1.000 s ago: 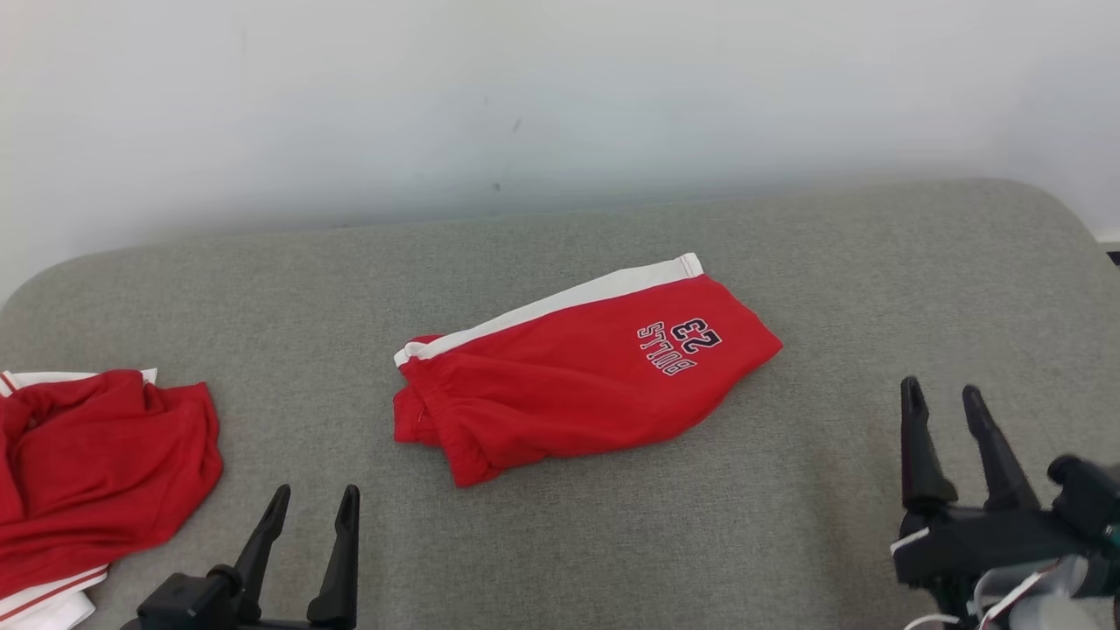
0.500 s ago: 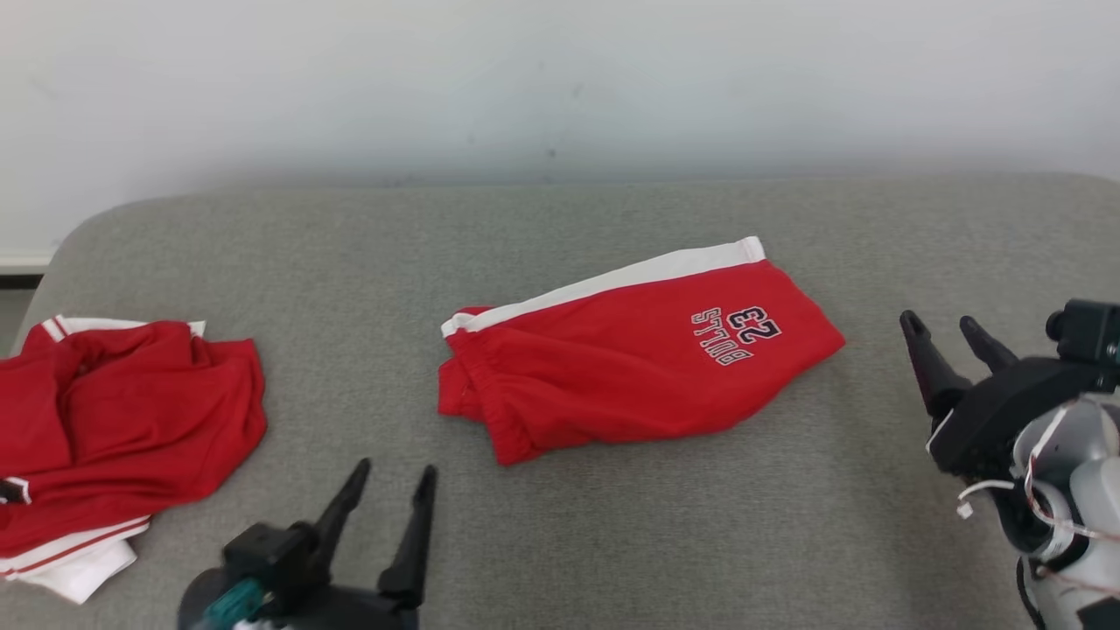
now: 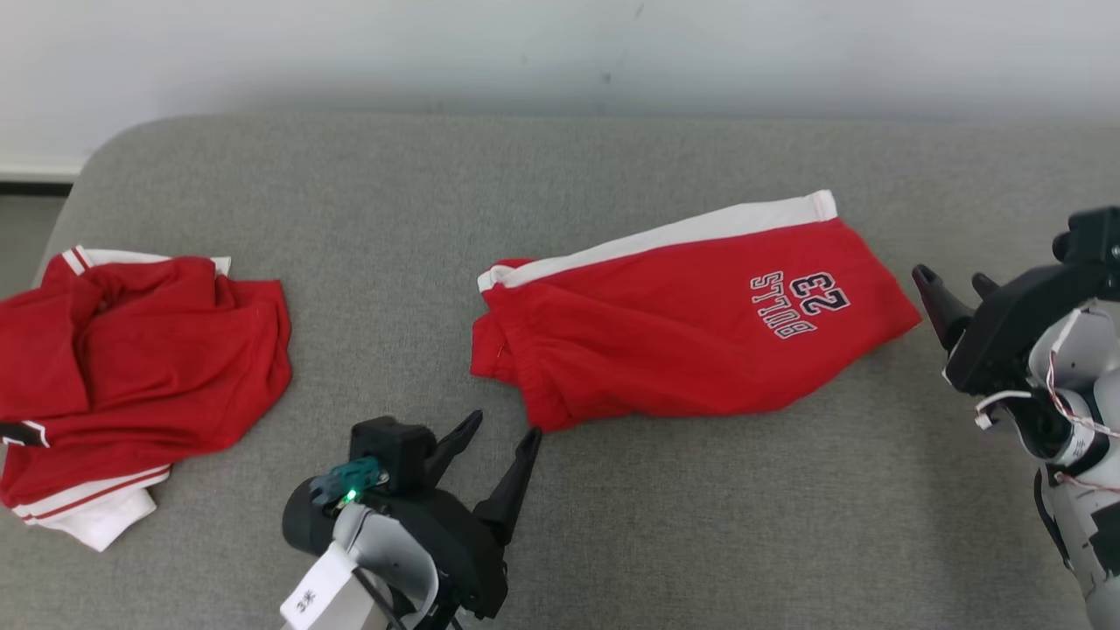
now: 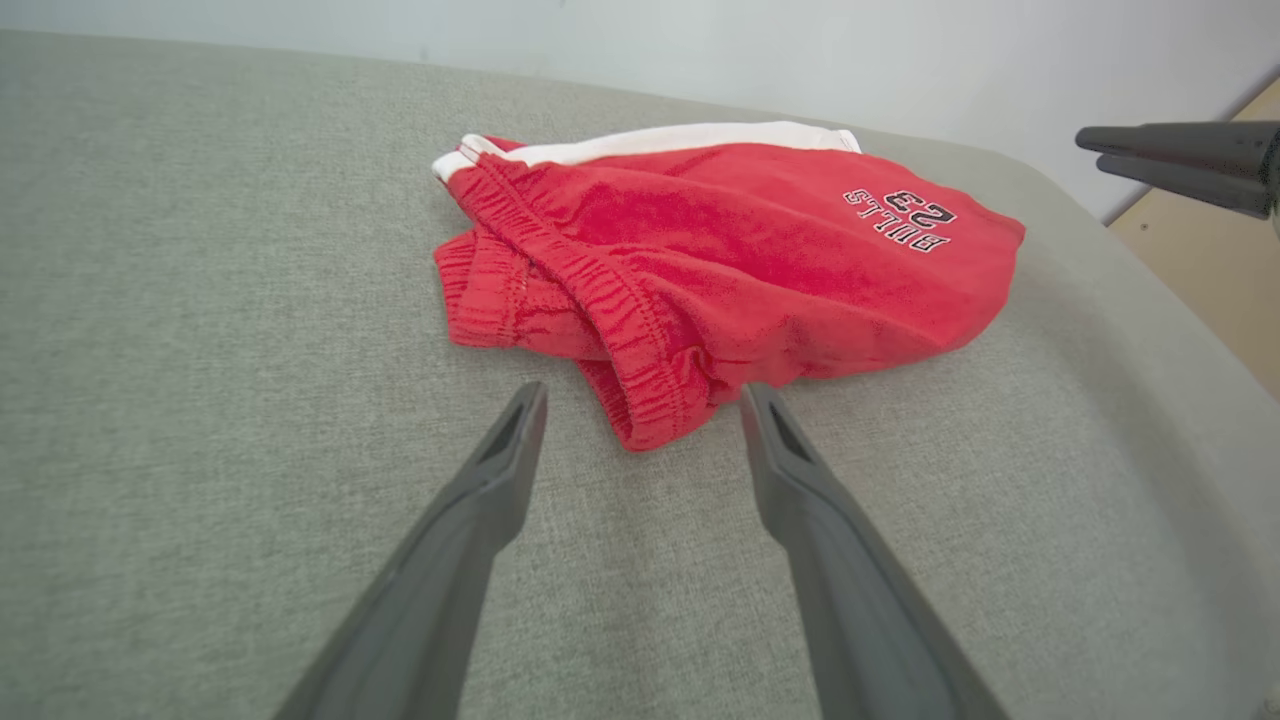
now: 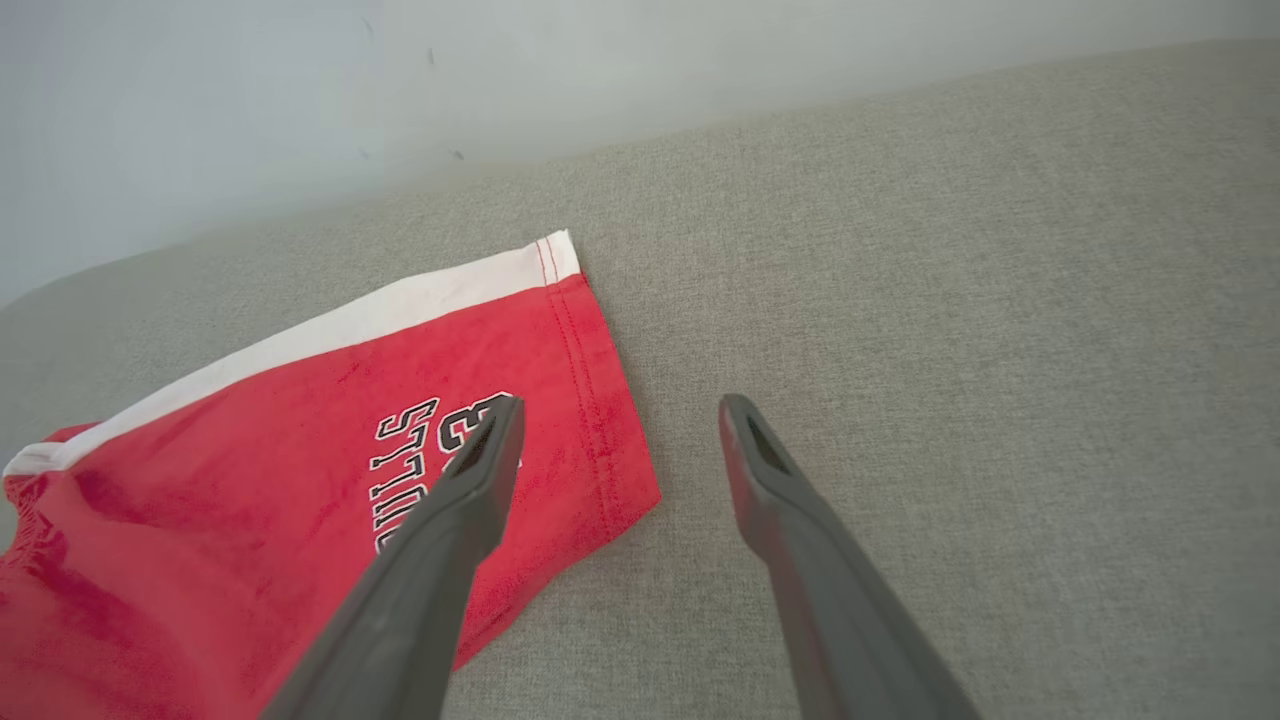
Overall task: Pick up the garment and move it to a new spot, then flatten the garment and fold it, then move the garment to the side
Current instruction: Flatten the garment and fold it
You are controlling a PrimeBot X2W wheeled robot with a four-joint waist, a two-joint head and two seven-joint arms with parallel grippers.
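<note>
1. Your garment, the red shorts (image 3: pixel 691 341), lies near the middle of the grey padded surface (image 3: pixel 700 525). It has a white stripe along its far edge and a "BULLS 23" print. The waistband end points to your left and the hem end to your right.
2. Your left gripper (image 3: pixel 506 426) is released, fingers spread and holding nothing. It sits just short of the waistband's near corner. In the left wrist view, that corner shows between the tips of the left gripper (image 4: pixel 645 392); you cannot tell whether they touch the cloth.
3. Your right gripper (image 3: pixel 949 278) is also spread and empty, just beside the hem end. In the right wrist view, one finger of the right gripper (image 5: pixel 620 402) crosses the print and the other is over bare surface.
4. A second red garment (image 3: pixel 131 367) lies crumpled at the far left, well apart from the shorts.
</note>
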